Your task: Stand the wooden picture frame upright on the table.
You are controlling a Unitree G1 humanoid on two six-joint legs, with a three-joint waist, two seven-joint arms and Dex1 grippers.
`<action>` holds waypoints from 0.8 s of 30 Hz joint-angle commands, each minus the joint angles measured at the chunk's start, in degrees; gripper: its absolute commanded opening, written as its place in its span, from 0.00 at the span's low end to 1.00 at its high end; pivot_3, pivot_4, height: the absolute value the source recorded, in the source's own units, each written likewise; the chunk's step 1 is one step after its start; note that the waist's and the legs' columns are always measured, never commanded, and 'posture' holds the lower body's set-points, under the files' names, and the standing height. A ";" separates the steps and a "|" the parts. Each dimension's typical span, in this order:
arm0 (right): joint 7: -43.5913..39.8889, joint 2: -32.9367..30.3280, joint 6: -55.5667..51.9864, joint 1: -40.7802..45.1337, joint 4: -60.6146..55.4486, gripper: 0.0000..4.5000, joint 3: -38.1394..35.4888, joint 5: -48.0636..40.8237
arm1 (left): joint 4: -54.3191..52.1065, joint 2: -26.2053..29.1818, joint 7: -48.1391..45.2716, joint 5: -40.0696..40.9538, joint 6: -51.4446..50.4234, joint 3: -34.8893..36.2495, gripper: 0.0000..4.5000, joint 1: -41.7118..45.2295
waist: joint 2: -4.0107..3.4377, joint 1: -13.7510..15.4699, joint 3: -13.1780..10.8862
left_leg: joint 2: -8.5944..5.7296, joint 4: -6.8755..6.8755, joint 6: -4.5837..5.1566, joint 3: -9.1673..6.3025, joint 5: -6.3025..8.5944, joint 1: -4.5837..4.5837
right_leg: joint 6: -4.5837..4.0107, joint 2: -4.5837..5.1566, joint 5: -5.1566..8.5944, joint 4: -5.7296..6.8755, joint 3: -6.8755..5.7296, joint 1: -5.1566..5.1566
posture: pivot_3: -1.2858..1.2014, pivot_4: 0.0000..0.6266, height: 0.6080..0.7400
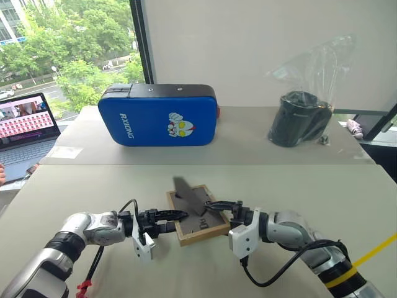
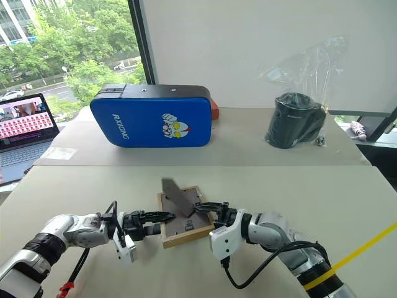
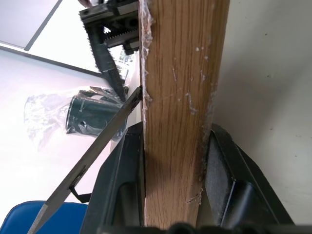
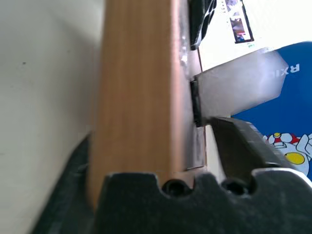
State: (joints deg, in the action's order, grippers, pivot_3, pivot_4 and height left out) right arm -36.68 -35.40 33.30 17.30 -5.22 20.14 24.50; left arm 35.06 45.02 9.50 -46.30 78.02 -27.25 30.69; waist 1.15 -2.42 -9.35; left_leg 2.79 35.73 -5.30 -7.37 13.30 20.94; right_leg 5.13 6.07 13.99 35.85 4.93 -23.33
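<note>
**Both grippers at the frame, back side up**

At your far left, a laptop [image 1: 25,127] stands open beside the table [image 1: 74,186]. Behind it, on the further surface, you see the big blue pad [image 1: 162,122] standing on its long edge.

Your left gripper [image 1: 169,221] comes in from the left, pointing to the right, close above the table. Its two black fingers [image 3: 222,170] are closed on the left edge of the wooden picture frame [image 1: 200,218], one finger on each face of the wood. The left wrist view shows the light wood squeezed between them.

The frame is near the front-middle of the table, between the two grippers, with its dark back panel facing up. Its fold-out stand [image 1: 188,195] is opened and sticks up from the back.

Your right gripper [image 1: 222,210] reaches the frame from the right. In the right wrist view, one finger [image 4: 253,146] stands a little apart from the back face, so the fingers are around the right edge, but you cannot tell if they really press it.

At the far right, a dark pot in a clear plastic bag [image 1: 302,115] sits on the further surface.
</note>
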 commanded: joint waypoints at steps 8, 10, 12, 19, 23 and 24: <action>1.24 1.88 -3.83 3.12 -1.69 0.30 -3.01 -4.47 | 0.65 -0.90 -6.16 6.60 -0.46 0.20 0.54 -0.73 | 0.02 0.18 -0.04 | 0.00 0.01 0.01 -0.02 0.00 0.00 | -0.01 0.00 0.00 0.00 -0.01 0.02 | 0.52 0.24 1.00; 0.35 2.51 -7.27 3.86 -2.27 0.28 -4.48 -7.49 | 0.28 -1.13 -8.47 10.44 -2.24 0.51 0.72 -1.37 | 0.01 0.19 -0.04 | 0.00 0.01 0.01 -0.02 0.00 -0.01 | -0.01 0.00 0.00 0.00 -0.01 0.04 | 0.52 0.24 1.00; -0.10 2.34 -8.56 4.40 -2.41 0.28 -5.20 -8.27 | -0.75 -0.72 -10.38 12.81 -2.57 0.69 0.80 -2.27 | 0.00 0.18 -0.05 | 0.00 0.01 0.01 -0.03 0.01 0.01 | -0.04 0.00 -0.02 0.00 -0.01 0.05 | 0.52 0.24 1.00; -0.53 0.32 -6.72 4.25 -1.14 0.28 -4.32 -5.77 | -3.62 0.26 -15.20 15.18 -3.20 1.89 0.80 -6.13 | -0.06 0.23 -0.09 | 0.00 0.02 0.03 -0.03 0.01 -0.01 | -0.16 0.00 -0.09 0.01 -0.01 0.04 | 0.52 0.24 1.00; -0.76 0.04 -5.28 3.01 -2.54 0.28 -2.57 -3.67 | -4.30 -0.10 -16.97 16.01 -3.99 3.00 0.80 -6.28 | -0.06 0.36 -0.09 | -0.01 0.03 0.02 -0.04 0.01 0.00 | -0.15 0.00 -0.08 0.00 -0.01 0.04 | 0.52 0.24 1.00; -0.74 0.29 -5.25 2.74 -3.10 0.28 -2.21 -3.27 | -4.34 -0.29 -17.26 15.94 -4.07 3.29 0.80 -6.32 | -0.06 0.36 -0.09 | -0.01 0.03 0.03 -0.03 0.01 0.00 | -0.14 0.00 -0.08 0.01 -0.01 0.05 | 0.52 0.24 1.00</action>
State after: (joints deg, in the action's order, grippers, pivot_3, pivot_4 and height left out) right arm -38.53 -34.95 28.17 20.61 -6.73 18.96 21.18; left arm 31.64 44.65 -6.15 -29.86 74.31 -23.81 25.31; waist 1.09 -2.06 -9.43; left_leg 2.79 35.76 -5.28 -7.40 13.31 20.93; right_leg 4.98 6.08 13.91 35.86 4.92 -23.28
